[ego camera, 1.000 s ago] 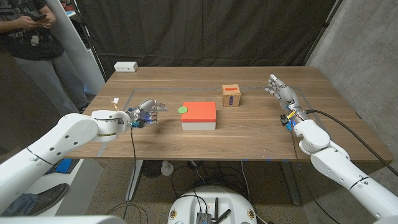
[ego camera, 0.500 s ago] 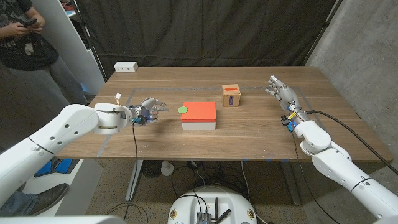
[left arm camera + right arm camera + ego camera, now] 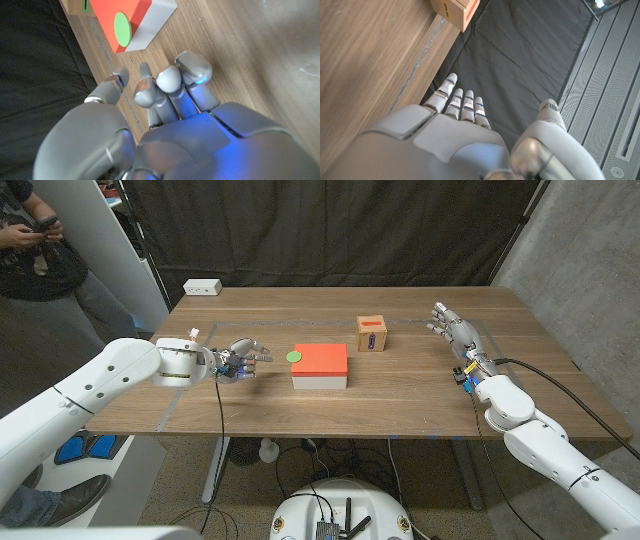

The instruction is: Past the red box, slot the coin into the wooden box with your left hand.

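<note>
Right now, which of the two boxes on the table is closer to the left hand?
The red box, flat with a white base; the small wooden box stands farther from the left hand.

Wooden box (image 3: 454, 11) cut off by the right wrist view's edge; slot visible in the head view.

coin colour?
Green. The coin shows best in the left wrist view, a flat disc at the edge of the red box.
</note>
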You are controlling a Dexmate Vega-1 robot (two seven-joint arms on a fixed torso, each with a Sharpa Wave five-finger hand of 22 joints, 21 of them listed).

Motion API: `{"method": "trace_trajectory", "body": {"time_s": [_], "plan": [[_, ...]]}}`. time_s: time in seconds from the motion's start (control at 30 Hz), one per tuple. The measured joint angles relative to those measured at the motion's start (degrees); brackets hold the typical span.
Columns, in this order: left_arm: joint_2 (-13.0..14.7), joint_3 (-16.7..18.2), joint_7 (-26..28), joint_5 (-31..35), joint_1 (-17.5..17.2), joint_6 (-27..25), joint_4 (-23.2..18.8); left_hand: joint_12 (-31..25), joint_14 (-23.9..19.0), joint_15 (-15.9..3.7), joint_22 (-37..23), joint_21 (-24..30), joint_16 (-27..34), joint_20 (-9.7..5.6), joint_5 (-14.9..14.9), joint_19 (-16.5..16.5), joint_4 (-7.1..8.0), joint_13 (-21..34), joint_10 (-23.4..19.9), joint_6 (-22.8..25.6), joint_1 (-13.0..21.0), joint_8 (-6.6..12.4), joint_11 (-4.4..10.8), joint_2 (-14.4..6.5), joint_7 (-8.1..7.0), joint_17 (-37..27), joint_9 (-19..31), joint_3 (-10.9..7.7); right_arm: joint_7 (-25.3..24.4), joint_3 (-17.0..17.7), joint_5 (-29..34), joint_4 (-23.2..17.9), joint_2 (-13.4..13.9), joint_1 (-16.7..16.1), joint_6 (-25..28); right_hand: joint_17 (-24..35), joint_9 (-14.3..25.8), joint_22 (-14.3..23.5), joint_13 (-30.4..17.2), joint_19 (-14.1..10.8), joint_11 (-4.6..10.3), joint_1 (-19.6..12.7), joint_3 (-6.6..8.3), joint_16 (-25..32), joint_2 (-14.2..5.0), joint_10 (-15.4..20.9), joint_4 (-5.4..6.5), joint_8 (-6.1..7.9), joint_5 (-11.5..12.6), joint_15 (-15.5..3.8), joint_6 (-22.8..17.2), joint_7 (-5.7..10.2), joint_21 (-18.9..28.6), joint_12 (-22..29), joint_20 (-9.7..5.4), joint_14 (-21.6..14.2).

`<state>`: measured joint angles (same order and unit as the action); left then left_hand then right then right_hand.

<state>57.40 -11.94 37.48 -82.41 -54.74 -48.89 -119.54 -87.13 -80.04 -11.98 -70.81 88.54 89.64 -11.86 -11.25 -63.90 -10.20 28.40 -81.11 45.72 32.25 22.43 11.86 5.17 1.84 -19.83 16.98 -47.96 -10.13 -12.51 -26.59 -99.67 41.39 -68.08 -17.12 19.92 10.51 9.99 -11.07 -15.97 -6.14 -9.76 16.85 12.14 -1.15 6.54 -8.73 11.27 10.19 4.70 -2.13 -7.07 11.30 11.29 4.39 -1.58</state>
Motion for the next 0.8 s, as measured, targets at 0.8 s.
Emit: {"method": "trace_trajectory", "body": {"time_s": [0.8], "plan": [[-2.20,-7.34,-1.05,-0.64,8.24,-1.36,4.95,0.23,0.00,0.00,0.11,-0.68,-0.01,0.00,0.00,0.01,0.23,-0.15,0.32,-2.56,0.20,2.40,-0.05,0.25,1.33,-0.26,0.10,0.72,-0.55,-0.01,0.42,0.21,-0.31,-0.01,0.30,0.00,0.00,0.00,0.01,0.00,0.00,-0.37,0.00,0.00,-0.37,0.00,0.00,0.00,0.00,0.00,0.00,0.00,0.00,0.00,0.00,0.00]]}}
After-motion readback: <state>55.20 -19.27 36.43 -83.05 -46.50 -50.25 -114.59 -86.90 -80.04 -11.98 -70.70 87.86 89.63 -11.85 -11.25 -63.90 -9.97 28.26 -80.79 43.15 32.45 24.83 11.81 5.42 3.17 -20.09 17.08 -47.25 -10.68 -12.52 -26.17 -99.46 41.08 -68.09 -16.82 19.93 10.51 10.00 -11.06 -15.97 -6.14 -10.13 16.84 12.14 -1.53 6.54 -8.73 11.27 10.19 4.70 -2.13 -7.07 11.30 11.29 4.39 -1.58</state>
